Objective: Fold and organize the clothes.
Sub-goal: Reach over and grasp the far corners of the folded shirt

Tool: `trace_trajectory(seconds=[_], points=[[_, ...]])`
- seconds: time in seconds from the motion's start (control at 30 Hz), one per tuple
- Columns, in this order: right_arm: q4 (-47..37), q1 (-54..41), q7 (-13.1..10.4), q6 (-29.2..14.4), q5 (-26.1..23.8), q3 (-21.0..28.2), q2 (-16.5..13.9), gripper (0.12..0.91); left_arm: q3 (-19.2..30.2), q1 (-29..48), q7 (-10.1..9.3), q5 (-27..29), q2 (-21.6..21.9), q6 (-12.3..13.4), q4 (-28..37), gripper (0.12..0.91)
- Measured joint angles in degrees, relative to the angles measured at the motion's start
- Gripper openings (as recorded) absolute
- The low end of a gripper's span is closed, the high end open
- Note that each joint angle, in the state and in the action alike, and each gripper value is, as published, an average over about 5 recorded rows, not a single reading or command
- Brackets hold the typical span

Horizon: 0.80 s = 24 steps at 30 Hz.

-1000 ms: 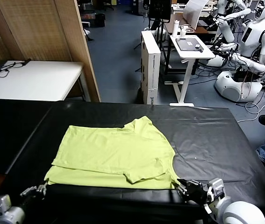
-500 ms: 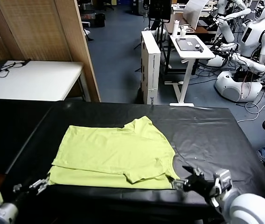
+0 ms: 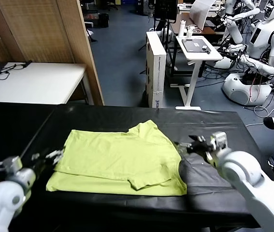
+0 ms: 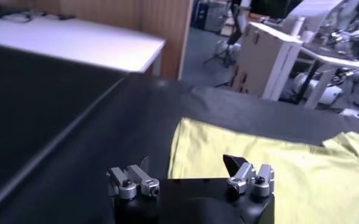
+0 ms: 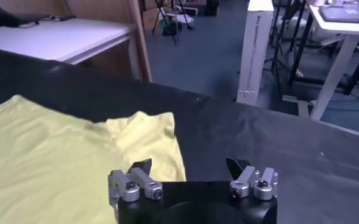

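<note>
We hold our left gripper [image 3: 47,157] and right gripper [image 3: 187,143] spread wide and empty; the folded lime T-shirt [image 3: 122,159] lies flat between them on the black table [image 3: 219,130].

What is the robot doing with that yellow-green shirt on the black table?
It is folding it. The lime yellow-green cotton T-shirt lies partly folded on the black-covered table, one layer doubled over another. Neither gripper holds anything now. The left gripper hovers open by the shirt's left edge, and the right gripper hovers open beside its right edge, near the sleeve.
</note>
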<state>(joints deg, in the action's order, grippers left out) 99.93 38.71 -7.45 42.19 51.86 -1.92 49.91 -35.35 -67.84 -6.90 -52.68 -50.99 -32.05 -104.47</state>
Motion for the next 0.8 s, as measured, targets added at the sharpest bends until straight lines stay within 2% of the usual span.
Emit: trace_trajectory(seconds=[0.23,0.43,0.8], points=[[-8.9,-6.1,2.0,-1.7,-2.6,5.4,4.9,0.907,6.7,10.4,2.56,1.4,0.0,0.5,9.9,0.907],[-14.8,-9.0,3.7,-4.1,-4.5,7.9,8.8,0.907,10.4,16.2,4.66,3.8,-0.1,2.1,17.3,0.907],[-20.8,-10.9,4.3,-5.2,-6.0,9.1,12.1,0.907,13.7,21.6,5.72,6.2,-1.6,3.2,25.5,0.907]])
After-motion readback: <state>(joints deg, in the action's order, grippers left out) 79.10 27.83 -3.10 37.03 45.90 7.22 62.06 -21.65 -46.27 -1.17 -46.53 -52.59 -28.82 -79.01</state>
